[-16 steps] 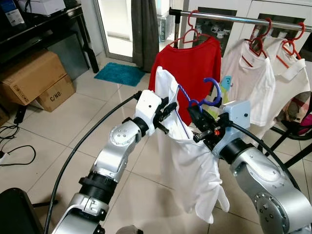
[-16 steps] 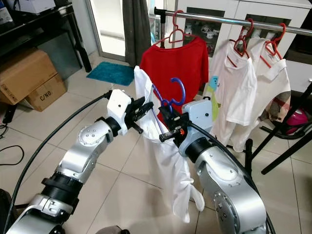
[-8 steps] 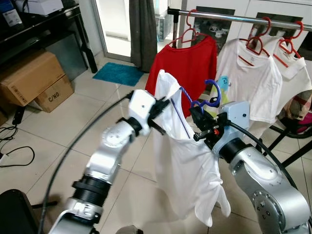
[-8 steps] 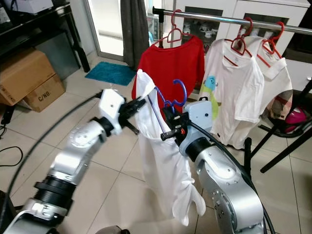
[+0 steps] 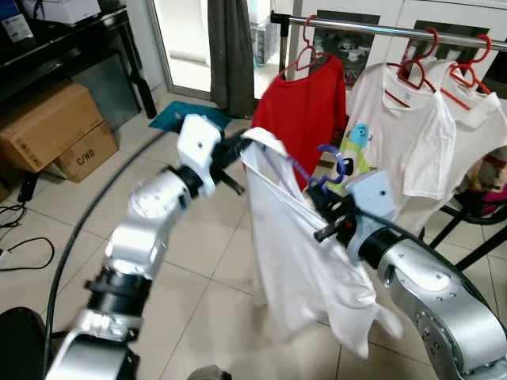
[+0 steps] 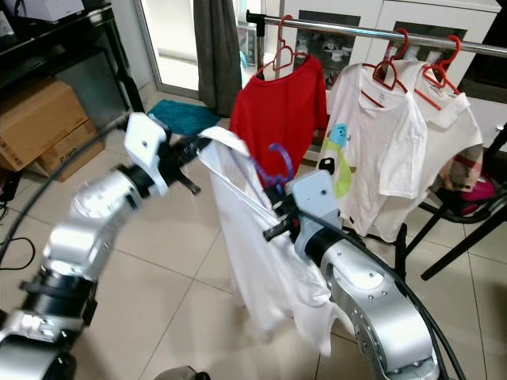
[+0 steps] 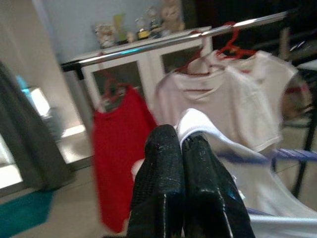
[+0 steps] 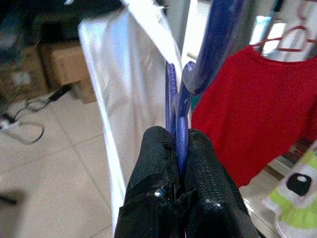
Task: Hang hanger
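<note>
Blue hanger, carrying a white shirt, sits clamped in your right gripper below the rail; left gripper pinches the shirt's shoulder. Uneven pulling may slide the shirt off.

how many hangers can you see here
4. Three red hangers hook on the rail: red shirt's, printed white shirt's, far white shirt's. One blue hanger is in the right hand. Clothes may hide others.

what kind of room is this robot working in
Probably a home's laundry or drying corner: a metal clothes rail hung with shirts on red hangers, a tiled floor, and cardboard boxes beside a black shelf.
</note>
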Robot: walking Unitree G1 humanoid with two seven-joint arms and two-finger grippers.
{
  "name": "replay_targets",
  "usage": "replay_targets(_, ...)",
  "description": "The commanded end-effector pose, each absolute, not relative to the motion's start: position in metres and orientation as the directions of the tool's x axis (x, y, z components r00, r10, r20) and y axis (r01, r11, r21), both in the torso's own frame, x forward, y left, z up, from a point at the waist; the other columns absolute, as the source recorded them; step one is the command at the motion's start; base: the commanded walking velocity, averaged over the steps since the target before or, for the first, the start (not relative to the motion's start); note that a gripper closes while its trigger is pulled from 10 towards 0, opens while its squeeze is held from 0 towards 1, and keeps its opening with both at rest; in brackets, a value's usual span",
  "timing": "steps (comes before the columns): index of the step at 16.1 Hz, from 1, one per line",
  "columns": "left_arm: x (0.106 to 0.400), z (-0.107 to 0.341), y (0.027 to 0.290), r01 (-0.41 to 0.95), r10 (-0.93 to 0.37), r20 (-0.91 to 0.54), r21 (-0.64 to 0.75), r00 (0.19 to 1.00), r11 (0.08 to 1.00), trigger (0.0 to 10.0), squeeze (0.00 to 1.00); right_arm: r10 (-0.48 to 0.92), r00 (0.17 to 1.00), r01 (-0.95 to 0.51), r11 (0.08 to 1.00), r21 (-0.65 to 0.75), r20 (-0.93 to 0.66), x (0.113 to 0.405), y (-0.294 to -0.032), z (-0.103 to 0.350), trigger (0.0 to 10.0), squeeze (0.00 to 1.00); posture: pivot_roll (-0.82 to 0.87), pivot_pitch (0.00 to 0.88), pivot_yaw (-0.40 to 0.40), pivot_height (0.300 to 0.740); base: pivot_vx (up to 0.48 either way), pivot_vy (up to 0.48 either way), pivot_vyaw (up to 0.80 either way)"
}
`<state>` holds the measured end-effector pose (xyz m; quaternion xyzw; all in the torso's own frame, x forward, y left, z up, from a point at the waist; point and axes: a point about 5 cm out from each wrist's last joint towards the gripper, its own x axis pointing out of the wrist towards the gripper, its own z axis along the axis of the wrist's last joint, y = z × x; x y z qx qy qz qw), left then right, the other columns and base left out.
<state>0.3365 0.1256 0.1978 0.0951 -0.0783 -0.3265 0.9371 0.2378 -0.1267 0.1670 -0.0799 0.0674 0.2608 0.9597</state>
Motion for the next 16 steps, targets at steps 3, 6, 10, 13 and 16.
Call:
replay_targets(3, 0.360, 0.223, 0.165, 0.453, -0.490, 0.093, 0.262, 0.867, 0.852, 0.0, 0.00, 0.569, 0.802, -0.592, 0.798, -0.115, -0.183, 0.225, -0.128, 0.165, 0.0, 0.00, 0.00, 0.000, 0.052, 0.740, 0.000, 0.000, 0.00)
replay_targets(6, 0.374, 0.212, 0.191, 0.392, -0.405, -0.014, 0.287, 0.914, 0.874, 0.0, 0.00, 0.634, 0.755, -0.650, 0.757, -0.064, -0.164, 0.216, -0.126, 0.167, 0.0, 0.00, -0.01, 0.000, 0.068, 0.740, 0.000, 0.000, 0.00)
replay_targets(10, 0.375, 0.177, 0.211, 0.294, -0.272, -0.115, 0.280, 0.955, 0.914, 0.0, 0.00, 0.646, 0.763, -0.643, 0.761, 0.085, -0.015, 0.211, -0.130, 0.178, 0.0, 0.00, -0.02, 0.000, 0.065, 0.740, 0.000, 0.000, 0.00)
replay_targets(13, 0.366, 0.146, 0.205, 0.305, -0.275, -0.173, 0.175, 0.946, 0.936, 0.0, 0.00, 0.646, 0.749, -0.662, 0.722, 0.202, 0.145, 0.212, -0.125, 0.194, 0.0, 0.00, -0.01, 0.000, 0.073, 0.740, 0.000, 0.000, 0.00)
replay_targets(16, 0.357, 0.135, 0.189, 0.394, -0.366, -0.198, 0.129, 0.909, 0.910, 0.0, 0.00, 0.596, 0.772, -0.636, 0.724, 0.268, 0.222, 0.218, -0.125, 0.201, 0.0, 0.00, 0.01, 0.000, 0.064, 0.740, 0.000, 0.000, 0.00)
